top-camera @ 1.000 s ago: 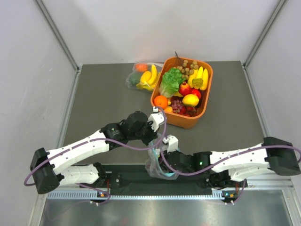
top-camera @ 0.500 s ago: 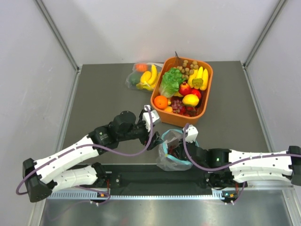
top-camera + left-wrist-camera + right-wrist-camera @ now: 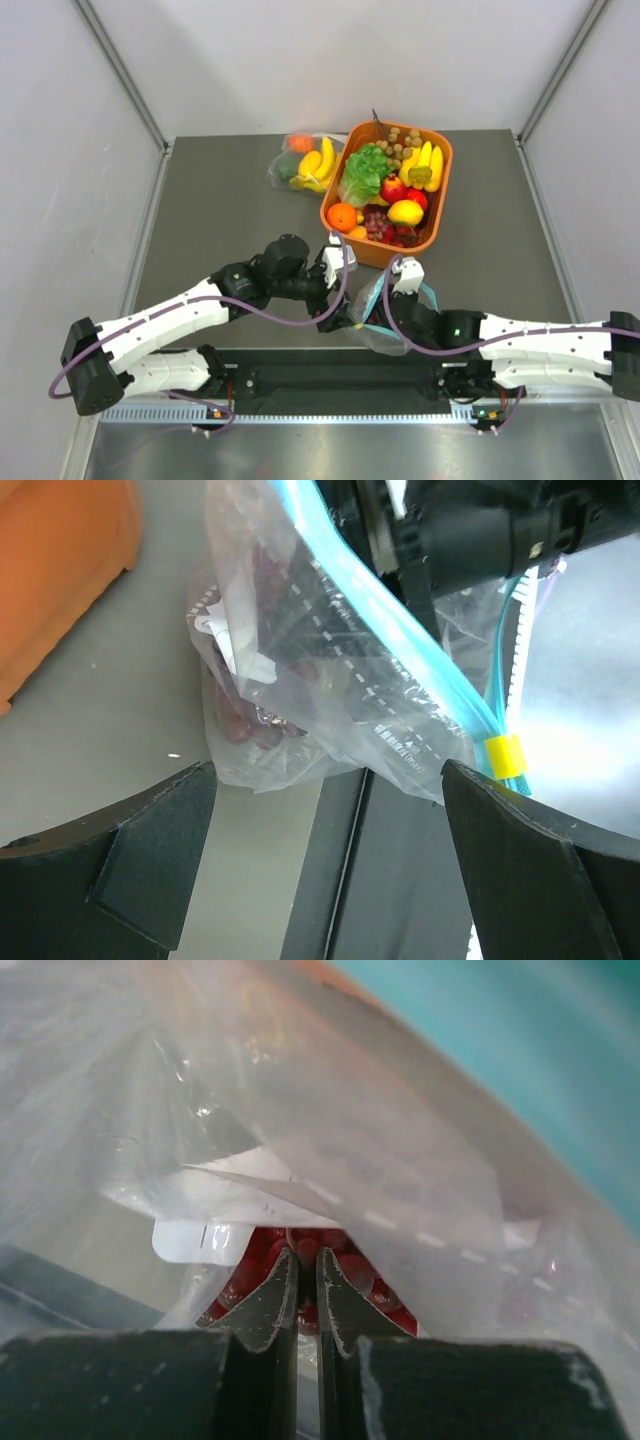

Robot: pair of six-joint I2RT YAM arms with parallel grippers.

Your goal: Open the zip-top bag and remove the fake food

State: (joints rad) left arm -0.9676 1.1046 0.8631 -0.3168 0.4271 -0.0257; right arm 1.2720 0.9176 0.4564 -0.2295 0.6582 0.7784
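Bag (image 3: 385, 328) has shifted slightly right since half a second ago and lies near the table's front edge, before the orange tub (image 3: 381, 256); left gripper (image 3: 338, 318) has come in beside it, fingers spread wide, touching nothing; right gripper (image 3: 305, 1260) has its fingers pressed almost together on the red fruit in the bag; one red fruit cluster (image 3: 372, 1285) lies inside; two bags in all, the second (image 3: 300, 165) beside the one tub.

The zip-top bag (image 3: 372, 336) hangs just in front of the orange bin (image 3: 376, 256), teal strip showing; the left gripper (image 3: 336, 318) flanks it and the right gripper (image 3: 393, 310) reaches into it. A second clear bag (image 3: 300, 166) lies beside the bin's far left corner
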